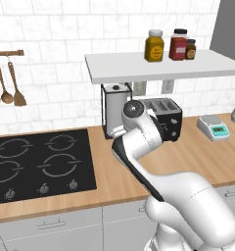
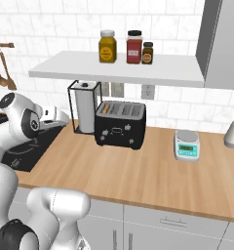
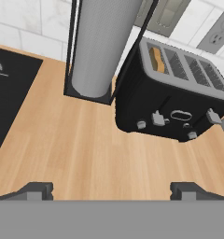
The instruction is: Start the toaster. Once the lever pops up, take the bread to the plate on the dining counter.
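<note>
The black four-slot toaster [image 3: 172, 105] stands on the wall counter against the tiles, right of a paper-towel roll. The bread [image 3: 156, 59], a tan slice, sits low in its leftmost slot; the same slice [image 2: 105, 108] shows from the right base view, where the toaster [image 2: 120, 125] faces forward. Two small grey levers [image 3: 158, 118] stick out of the toaster's front. My gripper [image 3: 111, 191] hangs open and empty over bare wood, short of the toaster's front and a little to its left, with both dark fingertips [image 3: 35, 190] far apart. The plate and the dining counter are out of view.
The paper-towel roll [image 3: 102, 46] in its black wire holder stands just left of the toaster. A black stove [image 1: 41, 164] lies to the left. A small white scale [image 2: 187, 145] sits to the right. A white shelf [image 2: 119, 71] with three jars overhangs the toaster.
</note>
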